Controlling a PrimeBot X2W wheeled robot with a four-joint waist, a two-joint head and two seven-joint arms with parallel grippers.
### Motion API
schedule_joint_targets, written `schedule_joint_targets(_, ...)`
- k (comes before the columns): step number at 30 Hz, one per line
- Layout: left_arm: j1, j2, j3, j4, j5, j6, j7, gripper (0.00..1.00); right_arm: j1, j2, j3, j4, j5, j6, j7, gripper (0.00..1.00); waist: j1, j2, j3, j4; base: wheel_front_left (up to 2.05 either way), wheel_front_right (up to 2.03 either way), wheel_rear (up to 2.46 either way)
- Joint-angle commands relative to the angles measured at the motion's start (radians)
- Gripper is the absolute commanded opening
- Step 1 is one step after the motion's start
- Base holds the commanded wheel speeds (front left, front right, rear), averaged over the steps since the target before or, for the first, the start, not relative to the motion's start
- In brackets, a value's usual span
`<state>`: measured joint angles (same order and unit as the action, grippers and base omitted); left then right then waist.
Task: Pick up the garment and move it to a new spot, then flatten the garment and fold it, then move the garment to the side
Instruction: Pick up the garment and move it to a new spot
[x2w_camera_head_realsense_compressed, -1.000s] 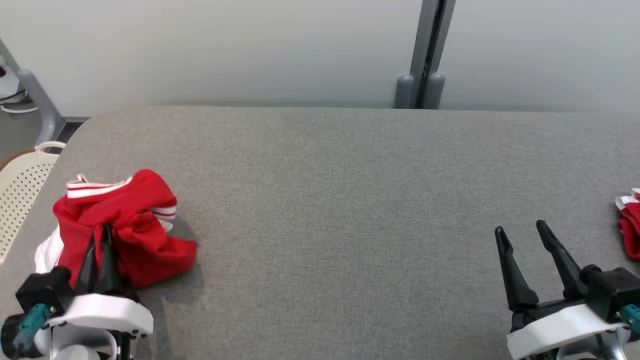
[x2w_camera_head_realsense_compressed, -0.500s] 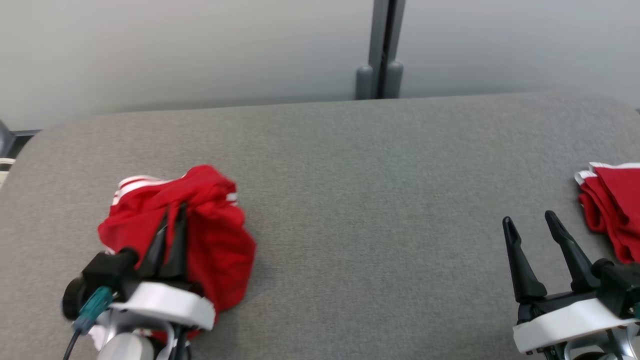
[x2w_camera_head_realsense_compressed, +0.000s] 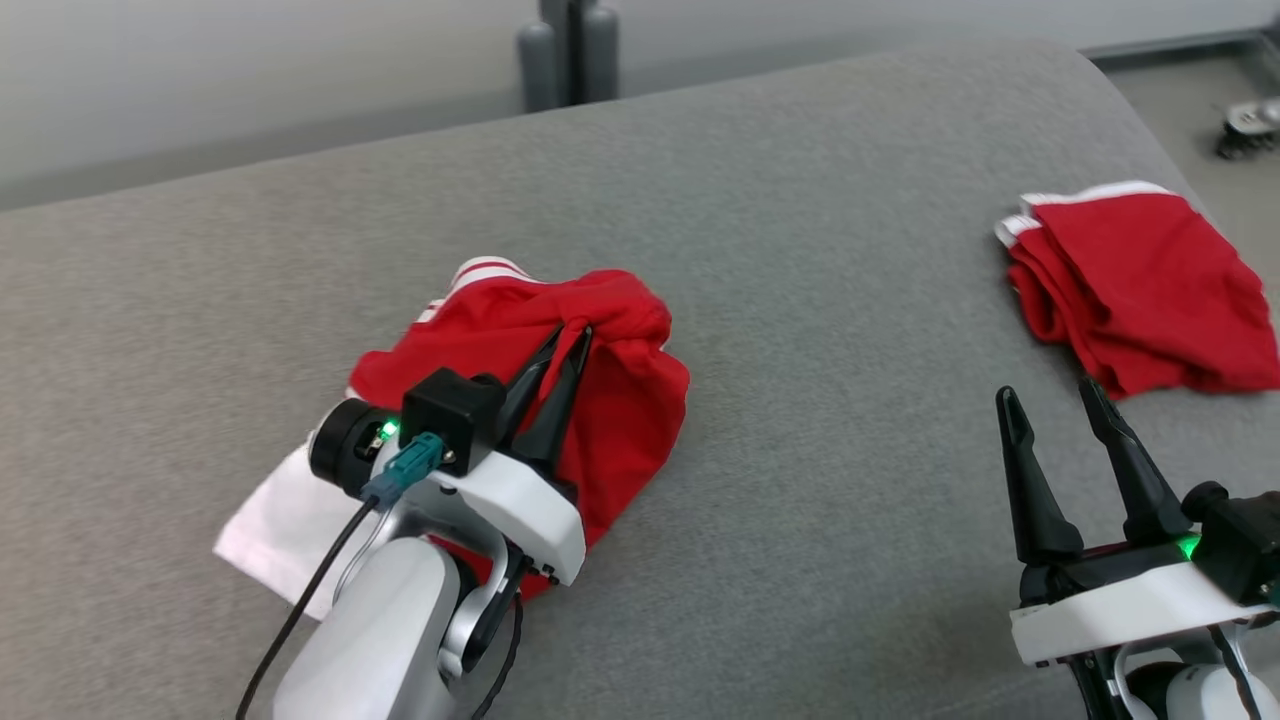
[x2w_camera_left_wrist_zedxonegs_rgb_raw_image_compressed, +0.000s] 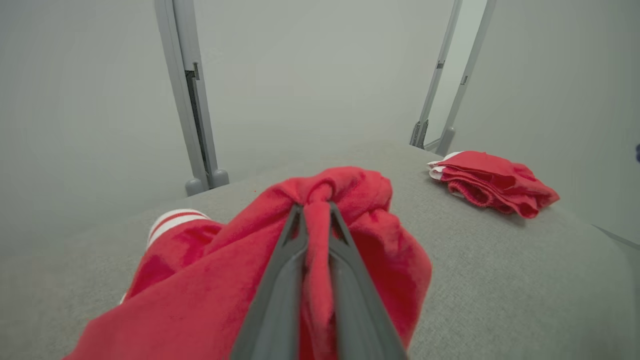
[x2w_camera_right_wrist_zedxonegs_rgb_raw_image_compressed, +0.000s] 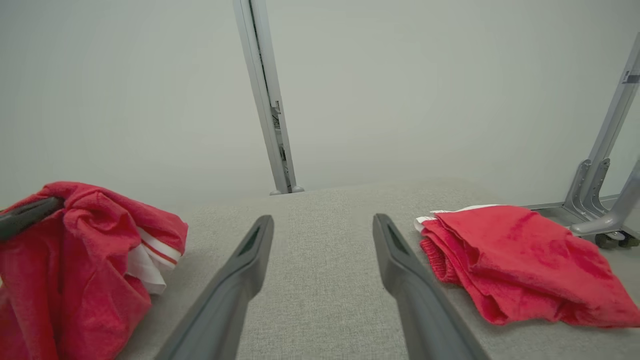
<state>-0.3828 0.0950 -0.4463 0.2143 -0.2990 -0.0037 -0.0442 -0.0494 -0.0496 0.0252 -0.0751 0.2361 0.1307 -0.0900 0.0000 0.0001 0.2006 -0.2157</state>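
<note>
Garment (x2w_camera_head_realsense_compressed: 620, 420) hauled rightward | left claw (x2w_camera_head_realsense_compressed: 573, 332) pinches it (wrist view: bunched fold)

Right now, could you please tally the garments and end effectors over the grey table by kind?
Red garments: 2, the bunched garment and the folded garment
End effectors: 2, the left end effector and the right end effector
Total: 4

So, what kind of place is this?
Probably a robot test room rather than a home: a grey cloth-covered table, bare pale partition walls on metal posts, and on the table a crumpled garment and a folded garment, seemingly for folding practice.
</note>
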Motion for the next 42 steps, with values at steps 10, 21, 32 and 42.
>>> schedule_joint_targets(10, -0.076, -0.015, -0.016, 0.180, -0.016, -0.017, -0.042, 1.00, -0.041, -0.003, 0.014, 0.073, 0.039, 0.000, -0.064, 1.00, 0.0000, -0.0001, 0.093, -0.124, 0.00, 0.00, 0.00)
schedule_joint_targets(21, -0.058, -0.024, 0.054, 0.145, -0.070, 0.046, -0.188, 1.00, -0.032, -0.003, -0.005, 0.089, 0.015, 0.000, -0.059, 1.00, 0.0000, -0.0001, 0.030, -0.028, 0.00, 0.00, 0.00)
schedule_joint_targets(32, 0.049, 0.055, 0.211, 0.072, -0.118, 0.111, -0.216, 1.00, -0.005, -0.003, -0.031, 0.057, -0.022, 0.000, -0.024, 1.00, 0.0000, -0.0001, -0.025, 0.086, 0.00, 0.00, 0.00)
schedule_joint_targets(42, 0.227, 0.148, 0.297, 0.007, -0.153, 0.091, -0.220, 1.00, 0.041, -0.004, -0.061, 0.036, -0.048, 0.000, 0.018, 1.00, 0.0000, -0.0001, -0.114, 0.175, 0.00, 0.00, 0.00)
